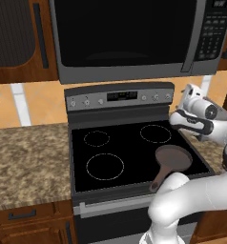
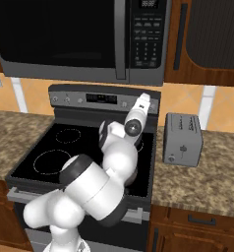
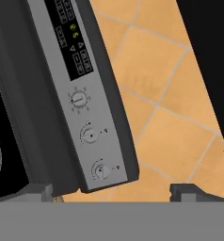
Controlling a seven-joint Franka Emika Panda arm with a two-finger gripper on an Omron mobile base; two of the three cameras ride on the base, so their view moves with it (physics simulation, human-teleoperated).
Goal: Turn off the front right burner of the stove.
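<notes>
One stove sits at the centre of the left base view, its black glass top marked with white dashed rings, three of which I can count. One brown frying pan rests on the front right burner, at the lower right of the glass, hiding its ring. The grey back panel carries a dark display with small knobs on each side; in the hand view I count three knobs in a tilted column below the display.

One black microwave hangs across the top of the frame. One steel toaster stands on the speckled stone counter, right of the stove in the right base view.

My arm reaches up and forward, and my fingers hover at the right end of the back panel, spread wide and holding nothing. Their two dark tips show far apart along the bottom of the hand view.

Behind the stove is an orange tiled wall; dark wooden cabinets flank the microwave.
</notes>
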